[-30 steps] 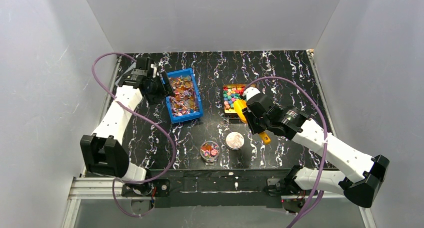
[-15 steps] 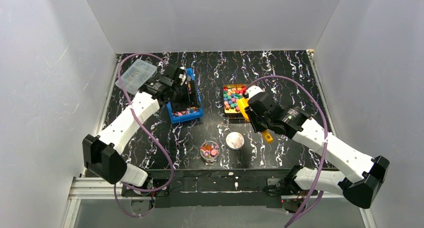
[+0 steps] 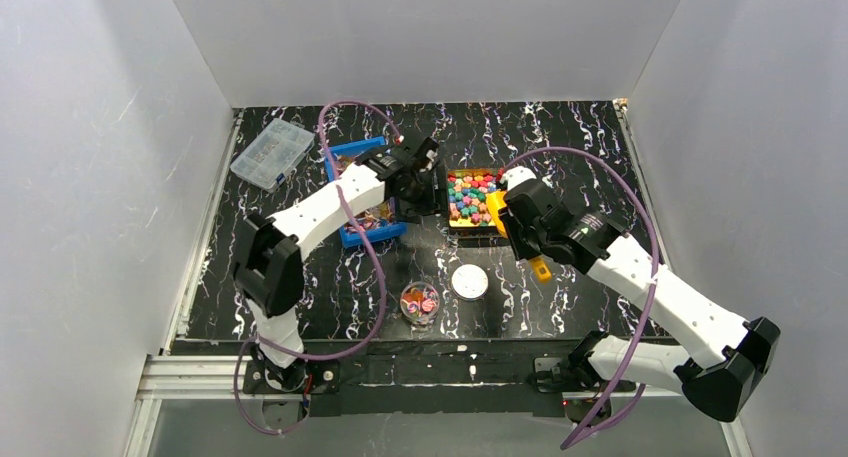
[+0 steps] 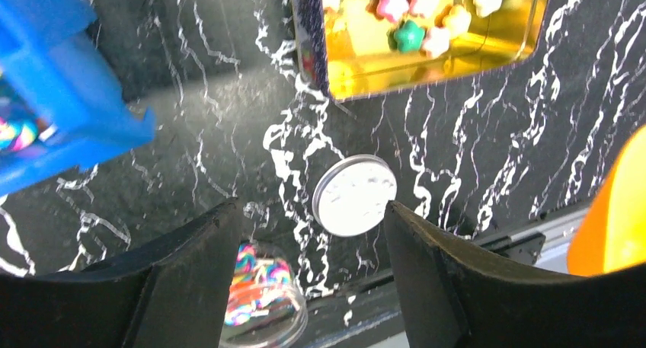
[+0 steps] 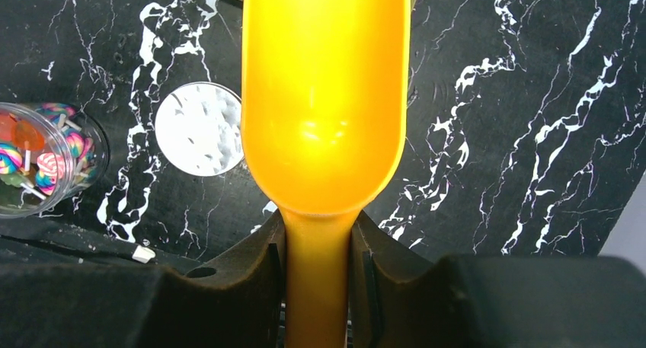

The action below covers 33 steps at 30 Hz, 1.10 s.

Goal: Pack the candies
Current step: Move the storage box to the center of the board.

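Standing close to the near edge of the surface, about midway along it, is a small clear round jar partly filled with swirl-striped candies. Just right of the jar, apart from it, a flat white round lid lies on the black, white-veined, marble-look top.

Beyond the lid, the right gripper is closed partway on the narrow handle of a glossy orange plastic scoop. In the right wrist view its dark fingers press that handle from both sides. The smooth rounded bowl points toward the far edge and reaches the right side of a shallow gold metal tin. The tin sits past the middle of the surface and holds a heap of pink, green, blue, yellow and red candies; in the left wrist view some look star-shaped.

The left gripper hangs at the tin's left side with its jaws wide apart, holding nothing and touching nothing. Its arm stretches across a blue plastic crate left of the tin and hides most of it; shiny wrapped candies show inside. A clear lidded plastic box lies tilted near the far left corner.
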Tool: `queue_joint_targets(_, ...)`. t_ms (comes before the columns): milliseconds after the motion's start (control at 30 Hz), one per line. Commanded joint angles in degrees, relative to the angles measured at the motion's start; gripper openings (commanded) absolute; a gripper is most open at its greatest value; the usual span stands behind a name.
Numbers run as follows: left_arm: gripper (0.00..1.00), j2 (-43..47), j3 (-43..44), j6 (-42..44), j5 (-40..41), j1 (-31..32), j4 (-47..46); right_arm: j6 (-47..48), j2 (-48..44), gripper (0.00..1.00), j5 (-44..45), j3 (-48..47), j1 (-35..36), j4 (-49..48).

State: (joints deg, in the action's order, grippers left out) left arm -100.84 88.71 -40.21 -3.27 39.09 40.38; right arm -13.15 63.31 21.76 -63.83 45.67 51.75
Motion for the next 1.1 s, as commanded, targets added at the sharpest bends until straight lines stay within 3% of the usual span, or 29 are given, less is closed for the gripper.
queue_joint_targets(0, 0.67, -4.7, 5.5, -1.3, 4.8, 0.8, 0.4, -1.1, -2.7, 0.01, 1.5, -0.3, -0.9, -0.5)
queue_joint_targets(300, 0.63, -16.4, 14.6, -1.5, 6.7, 1.1, 1.6, -2.6, -4.8, 0.01, -1.1, 1.8, -0.9, -1.7)
queue_joint_targets(567, 0.51, -24.1, 22.9, -1.0, 9.6, 1.1, 5.3, -2.4, -5.3, 0.01, -1.9, 1.4, -1.0, -2.0)
queue_joint_targets(867, 0.21, -28.7, 26.2, 0.1, 10.7, 1.1, 6.7, -2.6, -6.0, 0.01, -3.0, 2.0, -1.0, -2.0)
queue_joint_targets(1067, 0.08, -28.1, 25.0, 1.0, 11.3, 1.1, 6.7, -2.2, -5.5, 0.01, -3.7, 1.7, -1.0, -1.7)
